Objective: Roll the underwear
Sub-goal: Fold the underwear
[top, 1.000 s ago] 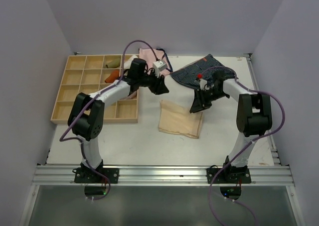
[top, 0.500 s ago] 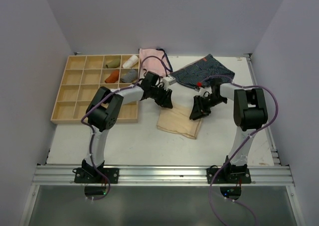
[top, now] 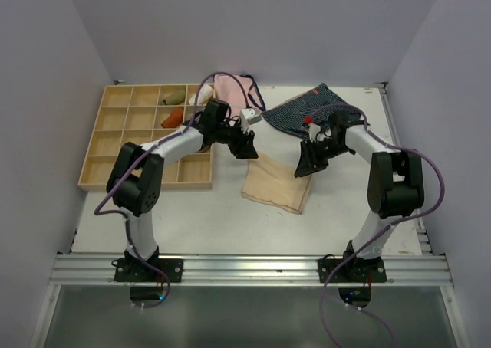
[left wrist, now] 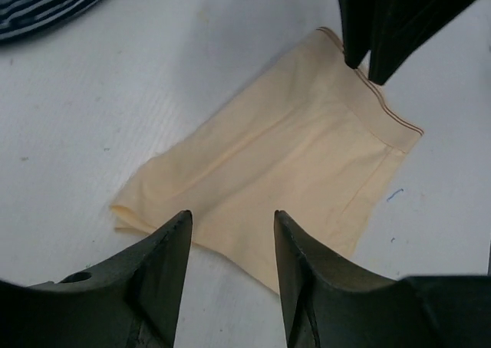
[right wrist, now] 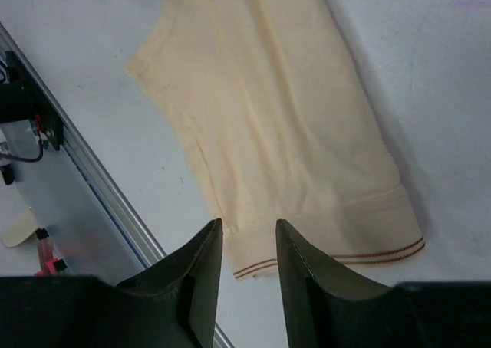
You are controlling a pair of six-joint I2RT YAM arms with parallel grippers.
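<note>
Table (top: 192, 218): white, carries all items.

Wooden compartment tray (top: 146, 186): far-left of table, well apart from the task cloth.

Navy striped pair (top: 307, 106) (left wrist: 46, 3): spread at far right-centre, beyond both grippers, red tag showing.

Underwear (top: 276, 185) (left wrist: 284, 164) (right wrist: 284, 118): plain peach-beige, lying flat on the table centre, betw. the two arms. Folded to a rough rectangle, slightly skewed. The waistband end (two thin brown stitch lines) is on its far-right side. Not rolled at any edge.

Pink pair (top: 230, 87): at far edge, just right of the tray, partly hidden behind the L arm and its cable.

Left gripper (top: 247, 149) (left wrist: 230, 221): over the table at the cloth's far-left corner. Jaws apart with a clear gap, and the cloth's near edge shows through that gap in the wrist view. Nothing held. Contact w/ cloth: none seen.

Right gripper (top: 303, 166) (right wrist: 247, 227) (left wrist: 364, 64): at the cloth's far-right corner, fingertips pointing down at the waistband edge. Jaws apart by a narrow gap, nothing betw. them. The left wrist view puts its tips right at the stitched hem. Whether they touch the fabric, cannot tell.

The grippers sit at opposite far corners of the cloth, approx. level w/ each other. The cloth's near half lies beyond both.

Olive roll (top: 173, 96) and orange-red roll (top: 173, 116): in adjacent tray compartments, far rows. Neighbouring cells are partly hidden by the L arm.
</note>
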